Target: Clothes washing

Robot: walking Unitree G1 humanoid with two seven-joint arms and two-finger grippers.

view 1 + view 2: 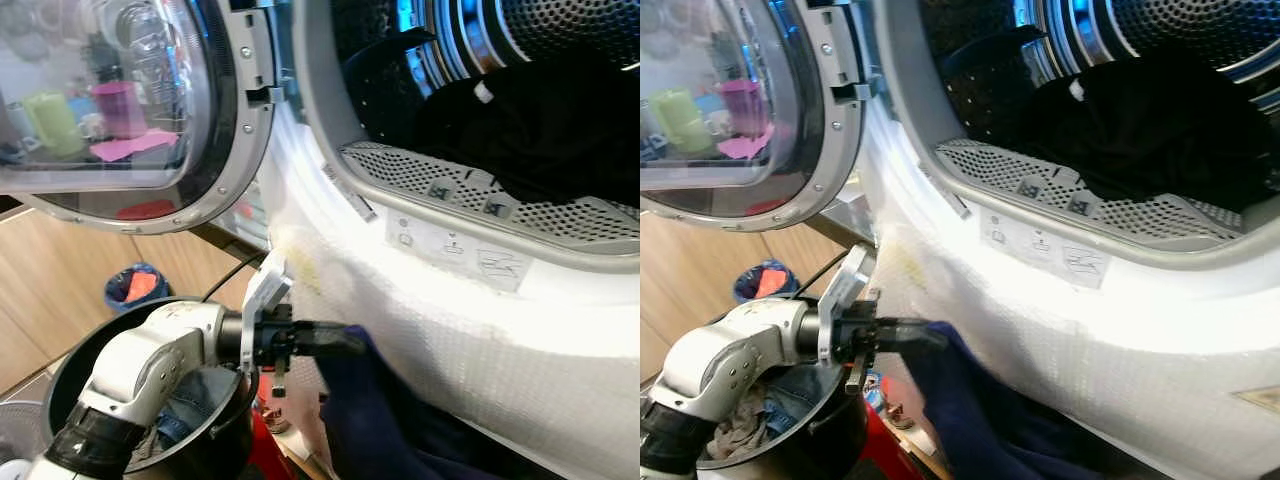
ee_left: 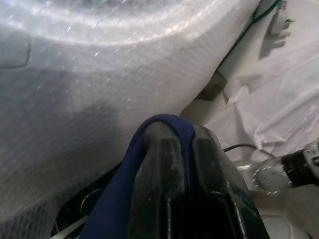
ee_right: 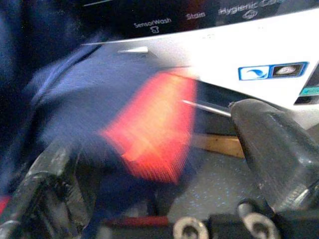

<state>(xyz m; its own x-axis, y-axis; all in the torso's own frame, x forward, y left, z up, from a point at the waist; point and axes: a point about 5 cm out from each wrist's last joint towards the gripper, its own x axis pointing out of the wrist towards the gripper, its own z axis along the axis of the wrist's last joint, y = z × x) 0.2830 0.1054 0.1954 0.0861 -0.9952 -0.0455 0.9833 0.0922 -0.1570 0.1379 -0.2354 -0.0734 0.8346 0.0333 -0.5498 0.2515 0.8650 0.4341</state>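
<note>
— Where's your left tool [image 1: 345, 342] right now?

— Low in the frame, just left of centre, held clear in front of the white front of the washing machine [image 1: 480, 330]. It's clamped narrow on a dark blue garment [image 1: 375, 420]; in the left wrist view the cloth runs up between my fingers [image 2: 164, 164] and folds over their tips.

— And the rest of that garment?

— It hangs below the tool toward the bottom of the frame, well under the drum opening [image 1: 480, 190]. That's my worry — I hold only a fold, and the weight trails down. If I lift and the tail drags on the machine's front or catches the perforated lip of the opening, it could slide out of my grip.

— Anything already inside?

— A black heap of clothes [image 1: 540, 130] sits in the drum, upper right, close to the front. A new piece dropped short could rest on the lip rather than inside, and the door [image 1: 130, 110], swung open at the upper left, would then shut on cloth.

— Your right tool [image 3: 149, 174]?

— Its wrist view is blurred. The fingers stand apart, with blue and orange cloth between them, but I cannot tell whether they grip it.

— And below you?

— The black basket [image 1: 225, 425] at lower left has more laundry in it. My left arm crosses right over it, so a careless swing could knock it.
</note>
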